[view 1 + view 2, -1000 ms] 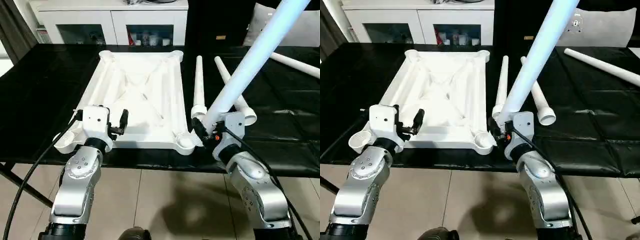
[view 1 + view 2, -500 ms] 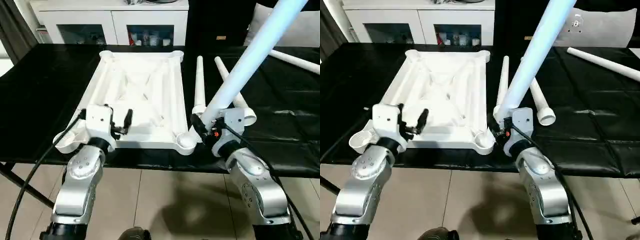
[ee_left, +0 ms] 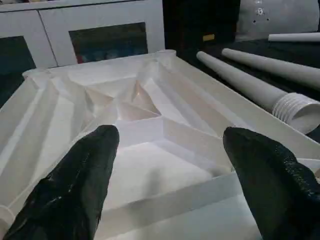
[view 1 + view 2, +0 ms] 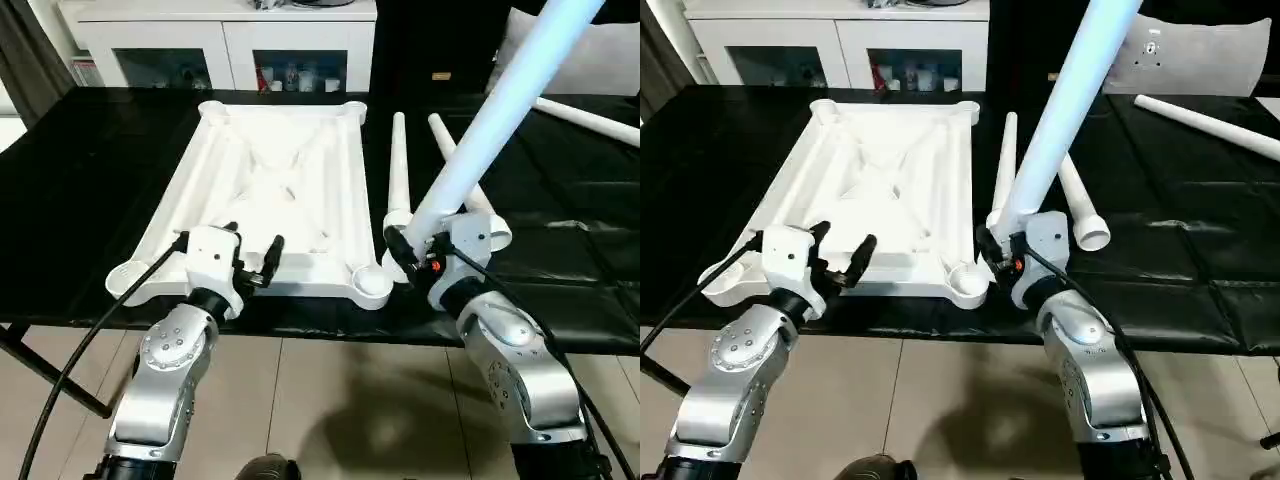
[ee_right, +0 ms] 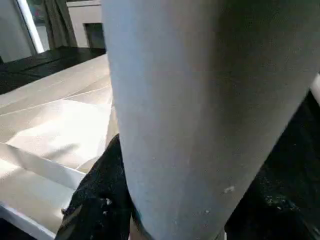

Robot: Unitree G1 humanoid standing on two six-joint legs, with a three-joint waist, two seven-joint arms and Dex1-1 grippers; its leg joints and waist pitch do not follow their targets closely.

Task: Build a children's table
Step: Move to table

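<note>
One leg (image 4: 497, 108) stays clamped in the right gripper (image 4: 412, 255); the left gripper (image 4: 252, 257), fingers spread empty, has slid toward three o'clock along the tabletop (image 4: 262, 185), ready to brace it.

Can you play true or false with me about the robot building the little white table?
1. The right gripper is holding a long white leg. True.
2. The table top lies with its ribbed underside facing up. True.
3. The left gripper is squeezing a leg. False: its fingers are open and empty, over the near edge of the table top.
4. All four legs are already stuck into the corners. False: no leg is in a socket yet; two legs lie on the black table beside the top, and another leg lies farther off on the right.
5. A white cabinet with glass doors stands behind the black table. True.
</note>
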